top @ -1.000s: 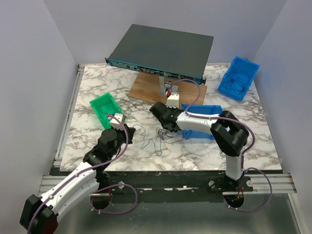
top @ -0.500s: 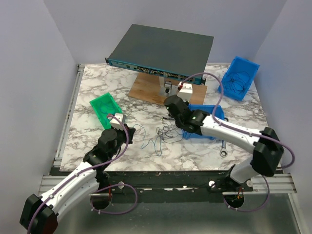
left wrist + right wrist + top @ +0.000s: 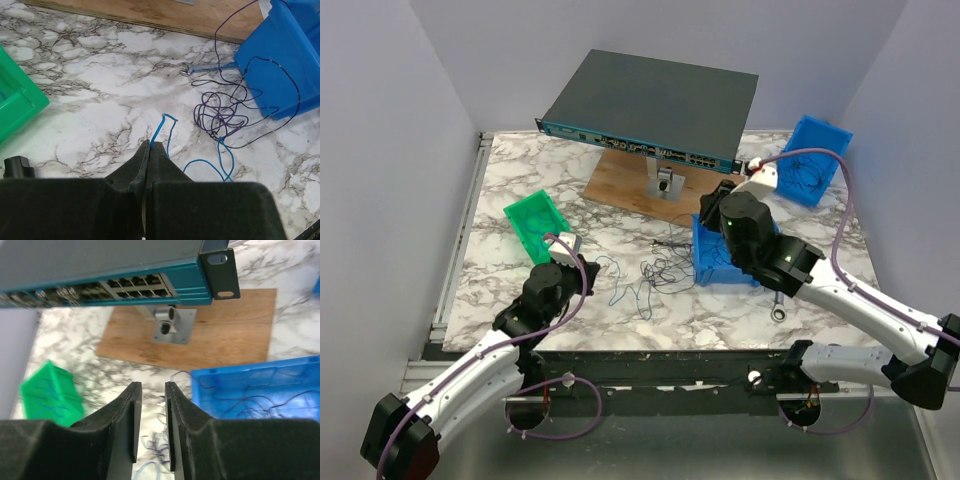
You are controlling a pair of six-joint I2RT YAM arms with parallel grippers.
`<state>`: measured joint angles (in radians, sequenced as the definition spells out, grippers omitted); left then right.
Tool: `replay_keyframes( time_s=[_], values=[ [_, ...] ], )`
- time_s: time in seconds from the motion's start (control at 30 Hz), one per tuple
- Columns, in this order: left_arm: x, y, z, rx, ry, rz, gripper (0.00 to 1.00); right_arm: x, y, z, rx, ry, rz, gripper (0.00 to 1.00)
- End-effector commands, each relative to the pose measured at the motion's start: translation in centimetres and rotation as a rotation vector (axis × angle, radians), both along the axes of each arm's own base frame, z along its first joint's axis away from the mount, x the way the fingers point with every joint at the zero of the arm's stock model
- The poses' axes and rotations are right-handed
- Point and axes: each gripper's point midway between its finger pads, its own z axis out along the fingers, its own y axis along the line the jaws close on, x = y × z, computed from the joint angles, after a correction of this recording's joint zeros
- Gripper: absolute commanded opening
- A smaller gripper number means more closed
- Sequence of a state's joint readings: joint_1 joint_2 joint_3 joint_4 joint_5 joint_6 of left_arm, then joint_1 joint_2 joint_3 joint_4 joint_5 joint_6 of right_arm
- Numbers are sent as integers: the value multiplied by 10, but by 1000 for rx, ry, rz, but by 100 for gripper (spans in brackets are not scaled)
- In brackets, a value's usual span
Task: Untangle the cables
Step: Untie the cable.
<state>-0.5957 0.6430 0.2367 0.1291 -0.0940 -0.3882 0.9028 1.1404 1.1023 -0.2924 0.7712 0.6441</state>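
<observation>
Left fingers (image 3: 149,150) are pinching together on a blue strand of the cables (image 3: 220,112), whose tangle is lying mid-desk, stretching left-to-right toward the blue bin (image 3: 290,60); right fingers (image 3: 133,410) are hovering slightly apart above it.

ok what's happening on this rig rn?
Cable untangling, not finished. The left hand is shut low over the marble table, apparently pinching the end of a blue wire that runs toward the dark tangle. The right hand is raised over the near blue bin, jaws slightly apart, nothing between them. The tangle lies on the table beside that bin, with a dark strand trailing into it.
</observation>
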Motion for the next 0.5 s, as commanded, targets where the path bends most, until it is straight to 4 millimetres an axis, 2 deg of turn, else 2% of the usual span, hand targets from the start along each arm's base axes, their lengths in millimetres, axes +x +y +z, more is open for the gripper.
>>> replay_keyframes(
  time_s=[0.0, 0.13, 0.2, 0.3, 0.47],
  values=[
    [-1, -6, 4, -4, -19, -37, 0, 0, -1, -40, -144, 99, 16, 40],
    [-1, -6, 4, -3, -20, -41, 0, 1, 40, -81, -175, 178, 124, 51],
    [-1, -7, 4, -4, -20, -42, 0, 1, 61, -100, -213, 205, 143, 53],
    [-2, -8, 5, -4, -22, -47, 0, 8, 83, -127, -250, 257, 140, 52],
    [-3, -9, 5, -7, -23, -55, 0, 28, 100, -167, -304, 294, 81, 44]
  ],
)
